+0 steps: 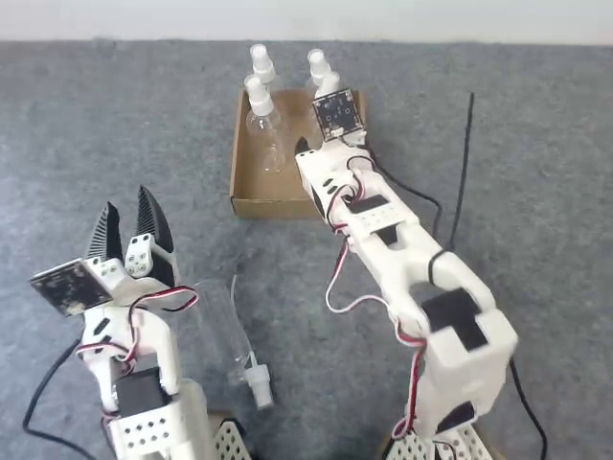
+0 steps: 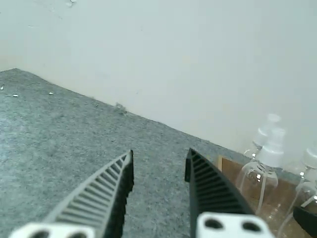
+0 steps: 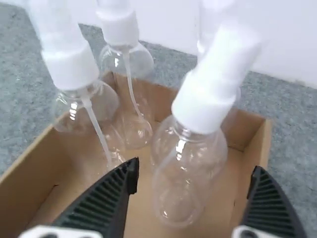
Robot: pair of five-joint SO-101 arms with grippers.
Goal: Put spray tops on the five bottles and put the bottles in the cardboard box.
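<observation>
Left jaws: spread, empty, above surface [image 1: 536, 144].
Right jaws: spread wide, over cardboard box [image 1: 259, 203], flanking one bottle.
Bottles in box [image 1: 264, 123]: 4, upright, spray tops on.
Loose bottle [image 1: 230, 331]: 1, lying beside left arm.

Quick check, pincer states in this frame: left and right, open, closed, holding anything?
Left pincer: open, holding nothing.
Right pincer: open, straddling a bottle in the cardboard box, not clamped on it.
</observation>
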